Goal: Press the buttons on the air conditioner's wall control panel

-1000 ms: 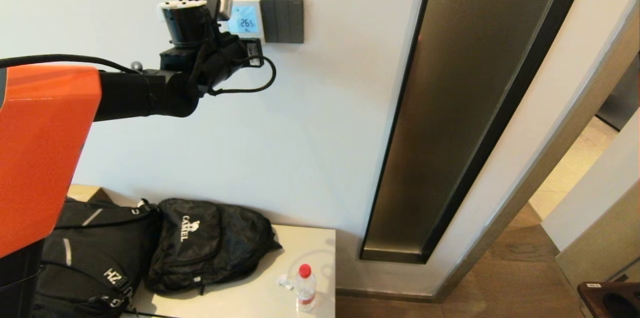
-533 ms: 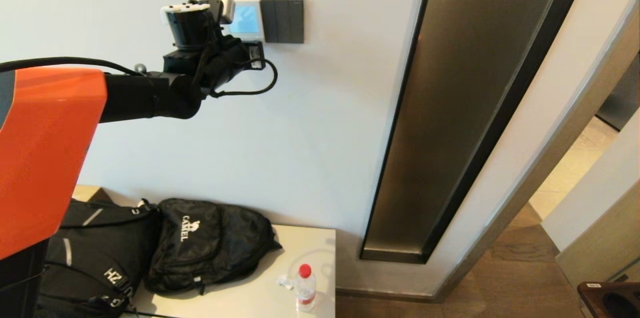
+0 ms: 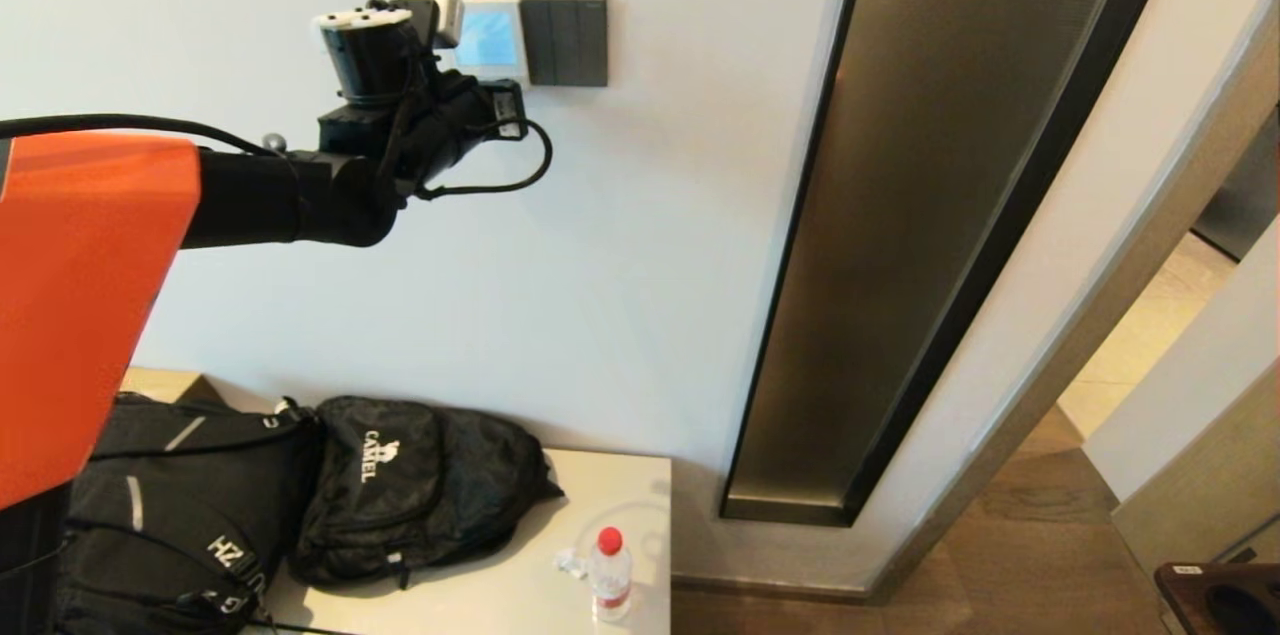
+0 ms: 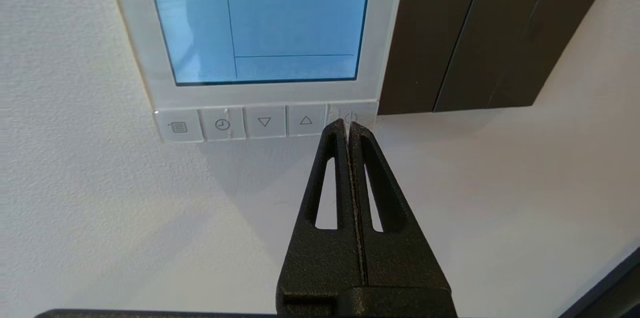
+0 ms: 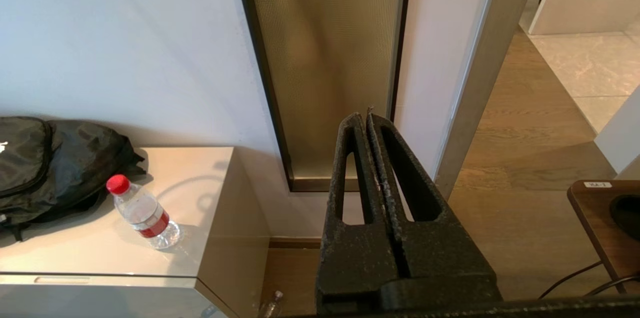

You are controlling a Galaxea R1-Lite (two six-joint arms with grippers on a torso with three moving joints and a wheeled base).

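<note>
White buttons (image 4: pixel 265 122), five; left gripper (image 4: pixel 348 126) at one.

Control panel (image 3: pixel 492 37) left of switch plate (image 3: pixel 567 40); buttons (image 4: pixel 265 122) below screen (image 4: pixel 262 17).

The robot's nearest body part in the head view is a glossy orange shell (image 3: pixel 80 305) at nine o'clock, with a black cable (image 3: pixel 110 122) running over its top edge. From it extends a matte black tubular forearm (image 3: pixel 270 195). At about eleven o'clock sits a black cylindrical wrist unit (image 3: pixel 365 55) capped in white with small dark dots, a white block (image 3: pixel 440 7) behind it, and a black cable loop (image 3: pixel 520 165) curling beneath. The left gripper (image 4: pixel 348 125) has two rough, black, tapering fingers, each with a long slot. The right gripper (image 5: pixel 364 117) looks the same, with a grainy black finish.
</note>
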